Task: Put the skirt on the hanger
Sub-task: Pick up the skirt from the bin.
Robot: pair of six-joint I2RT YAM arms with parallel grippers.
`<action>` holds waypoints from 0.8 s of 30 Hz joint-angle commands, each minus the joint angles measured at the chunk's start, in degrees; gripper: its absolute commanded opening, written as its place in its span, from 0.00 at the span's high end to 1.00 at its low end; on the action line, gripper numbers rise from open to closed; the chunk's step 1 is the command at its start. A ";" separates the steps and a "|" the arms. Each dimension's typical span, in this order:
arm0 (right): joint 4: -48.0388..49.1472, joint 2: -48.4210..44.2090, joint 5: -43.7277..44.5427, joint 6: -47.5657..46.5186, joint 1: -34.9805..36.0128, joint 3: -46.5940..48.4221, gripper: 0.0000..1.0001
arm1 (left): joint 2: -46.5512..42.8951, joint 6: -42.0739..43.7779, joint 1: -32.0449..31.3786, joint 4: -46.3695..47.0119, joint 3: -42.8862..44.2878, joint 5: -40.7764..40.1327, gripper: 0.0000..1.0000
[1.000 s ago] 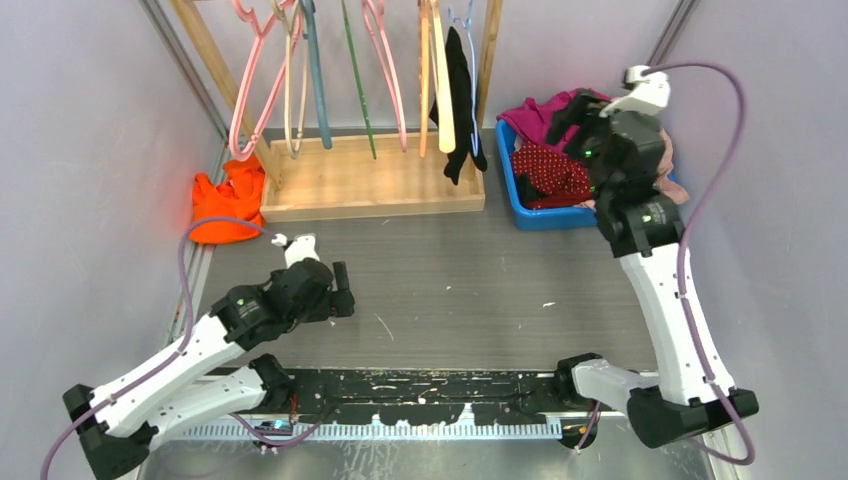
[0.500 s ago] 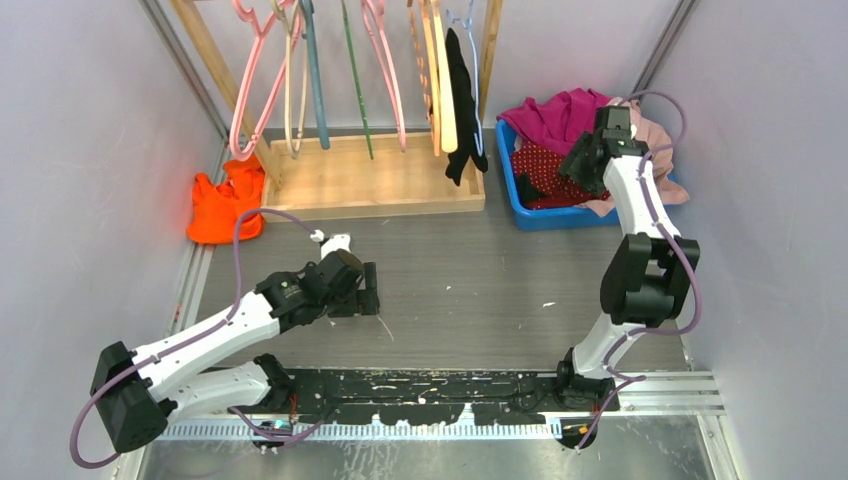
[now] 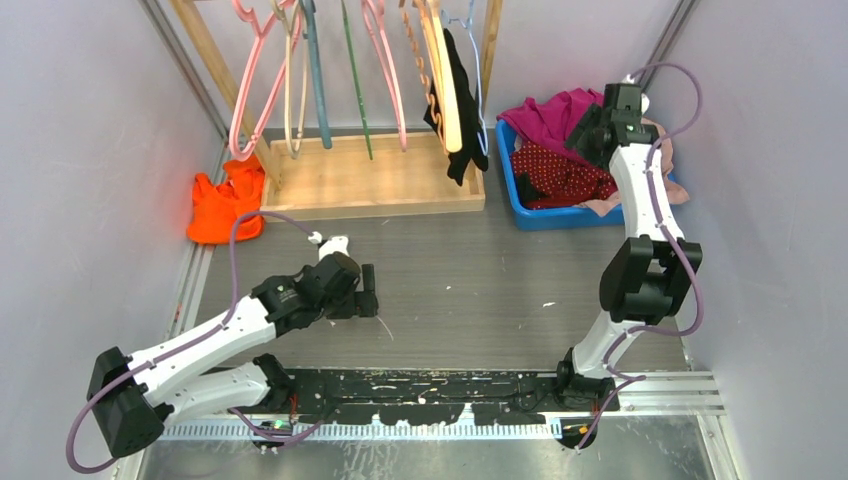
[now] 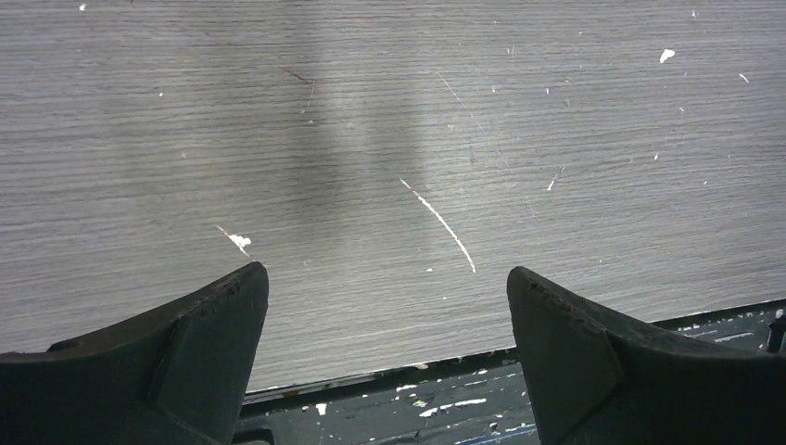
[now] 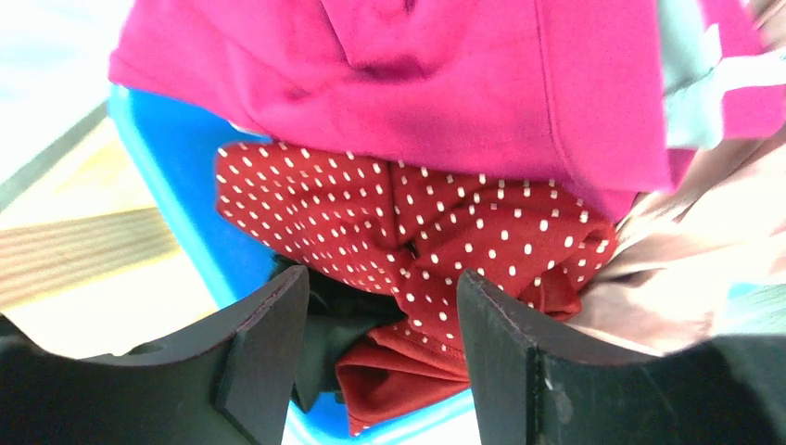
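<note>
The skirt (image 3: 558, 175), dark red with white dots, lies bunched in the blue bin (image 3: 535, 219) under a magenta garment (image 3: 555, 112). My right gripper (image 3: 585, 138) hovers over it. In the right wrist view the gripper (image 5: 380, 278) is open, and the skirt (image 5: 445, 232) lies just beyond and below the fingertips, not gripped. Thin pink hangers hang on the rack, one at the left end (image 3: 236, 125) and one near the middle (image 3: 392, 90). My left gripper (image 3: 372, 291) stands wide open over bare table (image 4: 389, 139), holding nothing.
The wooden rack base (image 3: 370, 185) holds several hangers, among them a tan wooden one (image 3: 445, 80) and a black garment (image 3: 460, 100). An orange cloth (image 3: 222, 205) lies left of it. A pale pink garment (image 5: 667, 269) and a dark cloth (image 5: 338, 324) share the bin.
The right arm has moved down and sideways, bringing its gripper low over the bin, and its jaws have narrowed a little. The left arm has shifted right towards the table's middle.
</note>
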 commanded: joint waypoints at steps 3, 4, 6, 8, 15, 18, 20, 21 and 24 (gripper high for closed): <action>-3.39 6.97 5.54 -1.30 -0.07 16.76 0.28 | -0.83 1.10 0.76 0.88 0.50 -0.93 0.00; -4.85 8.98 5.86 -1.53 -0.22 18.68 0.27 | -0.66 1.34 0.85 0.76 0.61 -0.97 0.00; -6.22 11.46 6.95 -1.88 -0.25 20.03 0.24 | -0.42 1.70 1.14 0.78 0.72 -0.98 0.00; -5.21 12.71 7.99 -1.93 -0.43 19.30 0.22 | -0.14 2.01 1.78 1.14 0.68 -0.62 0.00; -5.22 15.14 11.70 -2.88 -0.76 17.93 0.20 | 1.05 3.26 3.16 2.36 0.34 1.23 0.00; -5.78 16.56 13.16 -3.84 -0.83 18.38 0.17 | 1.42 3.49 3.61 3.12 -0.17 1.98 0.00; -6.00 17.90 15.91 -4.12 -0.89 19.39 0.15 | 1.63 3.54 3.91 3.42 -0.30 2.31 0.00; -5.92 18.59 16.55 -4.08 -1.09 20.06 0.14 | 1.74 3.61 4.00 3.50 -0.30 2.46 0.00; -5.38 21.01 16.59 -3.07 -1.92 23.20 0.13 | 1.62 3.93 4.33 3.38 -0.30 2.44 0.00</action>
